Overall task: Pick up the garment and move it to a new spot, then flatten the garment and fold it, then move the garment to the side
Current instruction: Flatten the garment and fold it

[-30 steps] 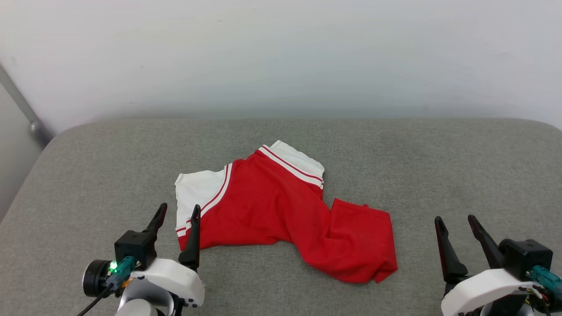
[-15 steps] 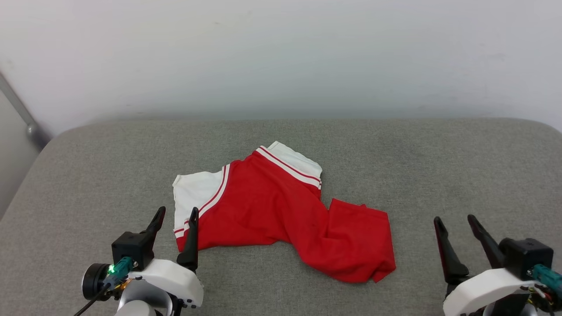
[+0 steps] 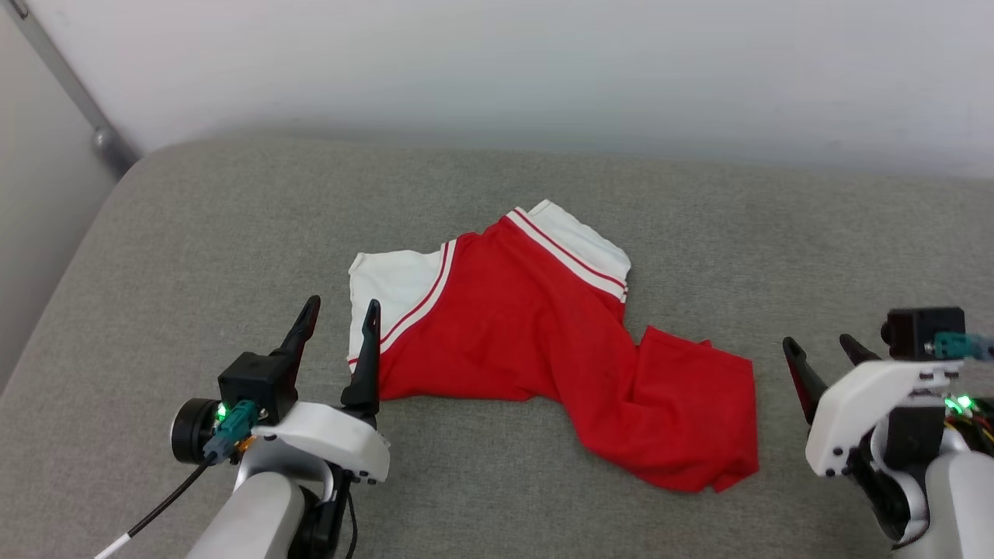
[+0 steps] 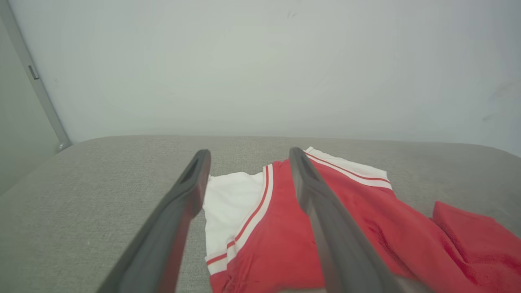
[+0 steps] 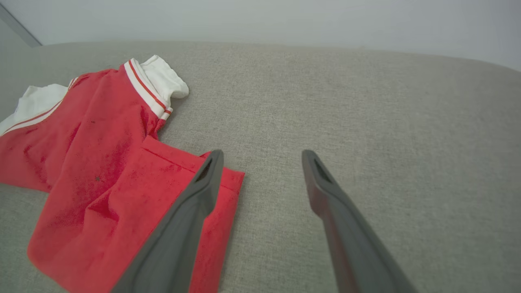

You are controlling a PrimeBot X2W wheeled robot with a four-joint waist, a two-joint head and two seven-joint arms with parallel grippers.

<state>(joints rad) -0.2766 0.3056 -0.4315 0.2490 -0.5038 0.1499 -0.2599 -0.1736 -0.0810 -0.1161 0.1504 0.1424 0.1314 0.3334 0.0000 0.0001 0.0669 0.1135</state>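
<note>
A: Where is the garment?
B: The garment (image 3: 543, 334) lies on the grey cushion (image 3: 194, 233), about midway from left to right. It has a white sleeve panel at its left end and another at its far end, both edged with red-and-white striped trim. The red body runs toward the near right and ends in a flap.

A: Is it flat?
B: No. It is bunched and twisted through the middle, and the flap sits creased at the near-right corner.

A: Left gripper?
B: The left gripper (image 3: 343, 303) is at the near left, fingers spread wide, nothing between them. From the head camera its right finger lines up with the left sleeve's edge; I cannot tell whether it touches. From the left wrist, the two fingers frame the white panel and its trim.

A: Right gripper?
B: The right gripper (image 3: 817, 341) is at the near right, also spread wide and empty. A strip of bare cushion separates it from the flap.

A: Surroundings?
B: A pale wall (image 3: 497, 62) stands behind the far edge, with a grey metal rail (image 3: 70, 85) slanting at the far left.
</note>
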